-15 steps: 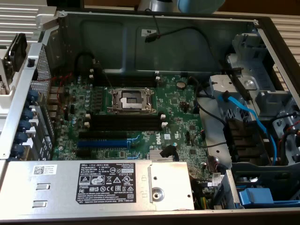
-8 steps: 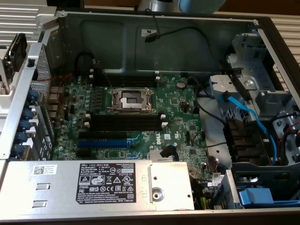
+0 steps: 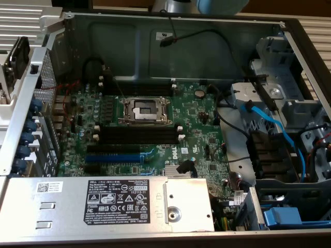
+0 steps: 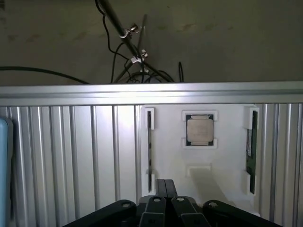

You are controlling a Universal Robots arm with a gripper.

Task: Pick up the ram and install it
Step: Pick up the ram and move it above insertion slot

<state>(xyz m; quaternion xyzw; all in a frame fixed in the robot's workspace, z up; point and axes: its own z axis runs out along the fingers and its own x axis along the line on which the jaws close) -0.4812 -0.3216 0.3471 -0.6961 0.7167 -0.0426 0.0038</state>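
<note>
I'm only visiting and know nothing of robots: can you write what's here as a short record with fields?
Gripper: black metal gripper, shut, empty
Tray: white plastic tray on ribbed metal
In tray: square silver processor chip; thin dark memory strip seen edge-on; dark memory strip with pale label
Nearest gripper: the edge-on strip
Computer: open grey metal case, green motherboard
Slots: long black plastic memory slots, empty
</note>
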